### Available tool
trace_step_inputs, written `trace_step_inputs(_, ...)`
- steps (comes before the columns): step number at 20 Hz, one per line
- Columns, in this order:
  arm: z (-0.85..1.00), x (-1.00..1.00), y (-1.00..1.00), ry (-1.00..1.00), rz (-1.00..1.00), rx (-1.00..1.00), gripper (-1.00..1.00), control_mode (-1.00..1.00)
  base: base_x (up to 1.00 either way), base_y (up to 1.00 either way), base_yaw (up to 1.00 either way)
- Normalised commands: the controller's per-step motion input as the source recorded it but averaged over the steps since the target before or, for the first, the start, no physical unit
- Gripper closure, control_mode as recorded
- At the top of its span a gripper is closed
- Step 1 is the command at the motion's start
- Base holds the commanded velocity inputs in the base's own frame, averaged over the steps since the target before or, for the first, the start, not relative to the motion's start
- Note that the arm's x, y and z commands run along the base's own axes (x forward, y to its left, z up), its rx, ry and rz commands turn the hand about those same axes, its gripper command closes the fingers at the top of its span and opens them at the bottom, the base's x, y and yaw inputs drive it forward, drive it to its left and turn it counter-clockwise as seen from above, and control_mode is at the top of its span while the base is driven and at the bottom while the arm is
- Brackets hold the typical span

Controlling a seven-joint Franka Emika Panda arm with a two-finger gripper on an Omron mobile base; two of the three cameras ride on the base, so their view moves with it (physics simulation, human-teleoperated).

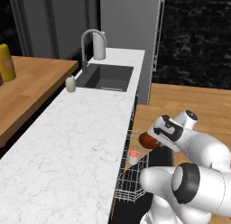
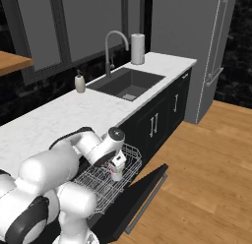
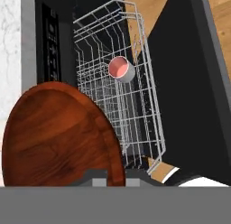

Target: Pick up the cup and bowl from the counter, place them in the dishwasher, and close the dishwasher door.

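My gripper (image 1: 154,139) is shut on the dark reddish-brown bowl (image 1: 147,141) and holds it on edge above the pulled-out wire rack (image 1: 130,175) of the dishwasher. In the hand view the bowl (image 3: 58,133) covers the lower left, with the rack (image 3: 140,105) to the right of it. The pale cup (image 3: 121,68) with a salmon-red inside stands upright in the rack, and it sits close to the counter's edge in the left base view (image 1: 133,157). The dark dishwasher door (image 2: 145,191) hangs open over the wooden floor. The white marble counter (image 1: 67,137) runs along the left.
A dark sink (image 1: 106,77) with a grey faucet (image 1: 90,42) lies at the counter's far end, with a small soap bottle (image 1: 71,84) beside it. A grey fridge (image 2: 206,46) stands beyond. To the left is a brown wooden shelf (image 1: 27,90) with a yellow bottle (image 1: 6,63).
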Motion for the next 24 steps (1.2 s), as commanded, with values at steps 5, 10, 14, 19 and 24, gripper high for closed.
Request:
trace_step_inputs(5,-0.21,-0.07,-0.39,0.15,-0.01,0.00,1.00,-1.00,0.00,0.00,0.00)
trace_step_inputs(10,-0.50,0.04,-0.28,0.09,0.10,0.00,1.00,-1.00,0.00,0.00,0.00)
trace_step_inputs(14,-0.41,0.25,-0.19,0.01,0.17,0.02,1.00,-1.00,0.00,0.00,0.00)
trace_step_inputs(19,-0.51,0.39,-0.05,0.00,0.12,0.13,1.00,-1.00,0.00,0.00,0.00)
trace_step_inputs(24,-0.43,0.40,0.04,0.00,0.09,0.04,1.00,-1.00,0.00,0.00,0.00)
